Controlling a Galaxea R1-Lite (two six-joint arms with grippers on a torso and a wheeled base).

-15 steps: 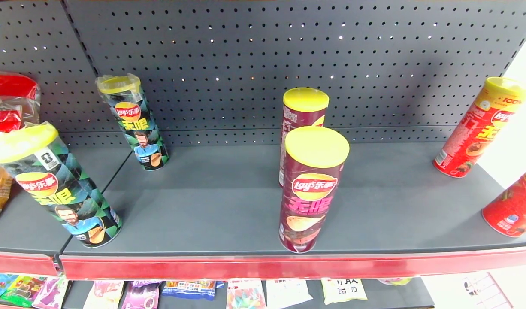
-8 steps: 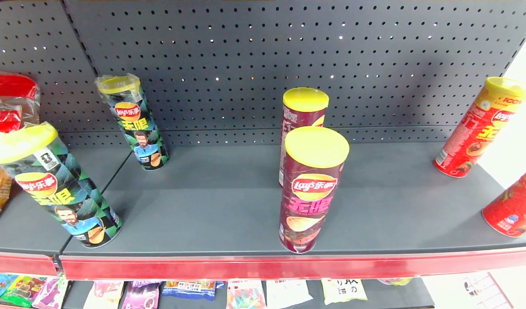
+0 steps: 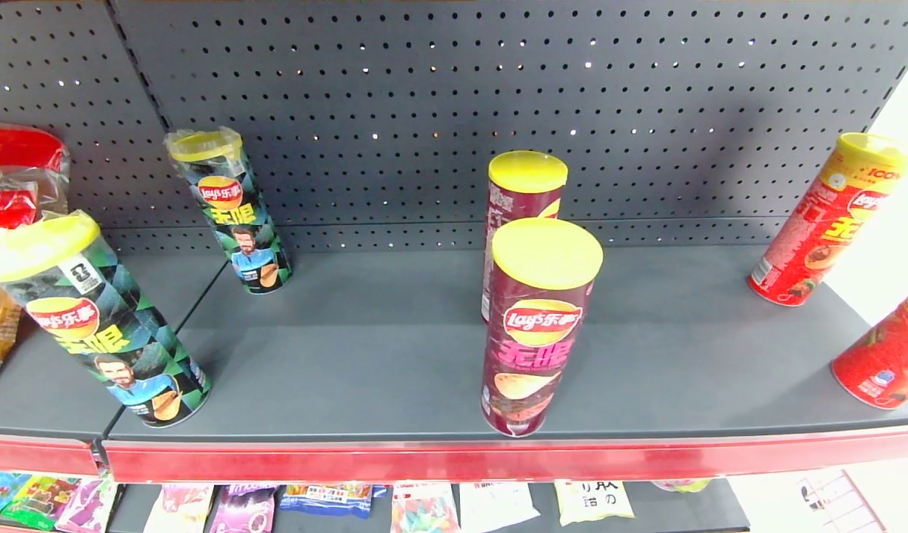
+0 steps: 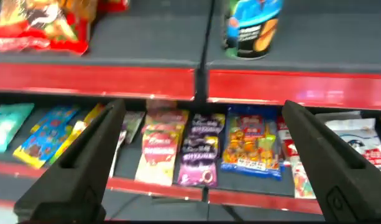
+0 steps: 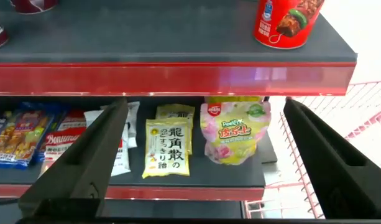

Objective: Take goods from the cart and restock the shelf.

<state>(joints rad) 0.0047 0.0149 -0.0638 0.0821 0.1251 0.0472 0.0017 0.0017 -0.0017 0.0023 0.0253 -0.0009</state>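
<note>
Pincers both spread wide and empty: left pincer (image 4: pixel 202 109) and right pincer (image 5: pixel 206 102) hang low, facing the red front lip of the shelf (image 3: pixel 395 355), level with the tier below it. You've nothing in hand, so the next move likely turns to the cart. The red wire grid (image 5: pixel 355 140) beside the right arm is probably it, contents hidden, so that arm is nearer. Head view gives you upright cans with bare gaps between: purple can (image 3: pixel 535 326), green can (image 3: pixel 98 318), red can (image 3: pixel 824 222); wrist views give the snack packets (image 4: pixel 196 149) underneath.
</note>
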